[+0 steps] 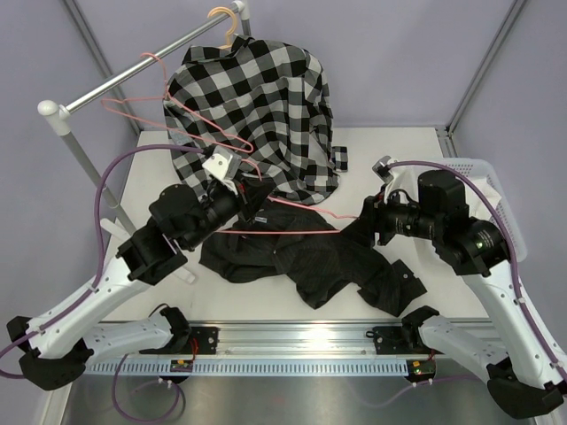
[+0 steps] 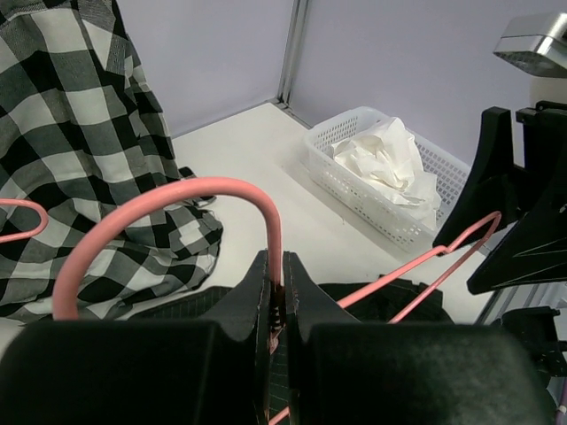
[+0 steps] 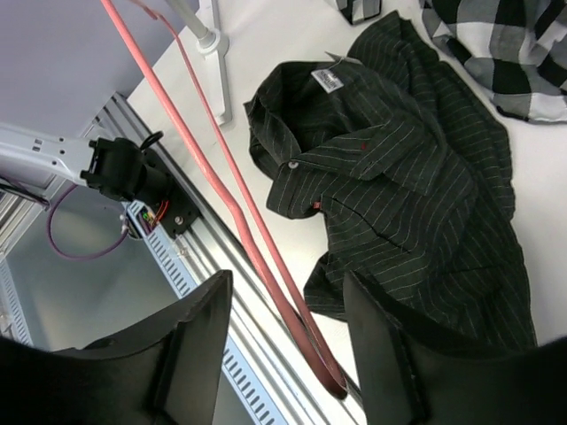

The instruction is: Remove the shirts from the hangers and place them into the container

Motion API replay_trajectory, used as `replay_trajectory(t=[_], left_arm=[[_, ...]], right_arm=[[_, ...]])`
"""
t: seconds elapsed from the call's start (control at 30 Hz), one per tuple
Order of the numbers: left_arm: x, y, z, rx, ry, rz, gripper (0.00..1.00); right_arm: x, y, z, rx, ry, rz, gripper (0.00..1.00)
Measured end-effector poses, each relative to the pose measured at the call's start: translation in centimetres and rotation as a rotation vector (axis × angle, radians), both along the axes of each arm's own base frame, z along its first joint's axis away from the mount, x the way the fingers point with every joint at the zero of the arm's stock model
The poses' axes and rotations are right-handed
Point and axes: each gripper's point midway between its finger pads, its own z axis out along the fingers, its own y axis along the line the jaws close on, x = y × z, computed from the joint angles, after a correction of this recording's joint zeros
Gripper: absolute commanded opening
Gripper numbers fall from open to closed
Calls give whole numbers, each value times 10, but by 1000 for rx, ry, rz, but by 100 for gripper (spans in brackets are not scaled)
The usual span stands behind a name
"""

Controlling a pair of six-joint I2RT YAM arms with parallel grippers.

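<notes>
Inside, the white basket (image 2: 353, 190) holds a crumpled white shirt (image 2: 383, 164); left hand (image 2: 276, 276) pinches a pink hanger (image 2: 204, 184); right hand (image 3: 283, 305) gapes.

- Checked shirt (image 1: 257, 106): large black-and-white check all over.
- Striped shirt (image 3: 399, 168): black with thin pale pinstripes, and a white label (image 3: 328, 80) at the collar.
- Crumpled shirt (image 2: 385, 164): plain white.
- Basket (image 2: 354, 190): white, with lattice-patterned sides.
- Wire hanger (image 2: 177, 190): pink.
- Spare hangers (image 1: 133, 111) on the rail: the same pink.
- Topmost hanger (image 1: 226, 22): pale beige.
- Rail (image 1: 115, 84): silver, with a white end cap (image 1: 49, 111).
- Worktop (image 1: 416, 150): white.
- Walls (image 1: 399, 53): pale lavender.
- Left arm (image 1: 97, 292) and right arm (image 1: 514, 301): white shells, black joints.
- Left gripper (image 2: 276, 292) and right gripper (image 3: 288, 328): black.
- Cables (image 1: 115, 168): purple.
</notes>
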Motion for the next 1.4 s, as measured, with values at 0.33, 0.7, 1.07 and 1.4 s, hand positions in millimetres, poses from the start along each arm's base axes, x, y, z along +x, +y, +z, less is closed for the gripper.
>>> replay_trajectory(t=[0.33,0.7,1.07,1.4], left_arm=[[7,2,-16,48,38,31,0],[15,11,-26,72,68,97,60],[1,46,-25,40,71,169,97],[-13,117,-38,-11,78,377,99]], right_arm=[[-5,10,-4,-11,1,58,16],[-16,19,-1,-2,-40,116,0],[-16,18,4,16,-92,115,0],[-16,28,29,83,-159,171,0]])
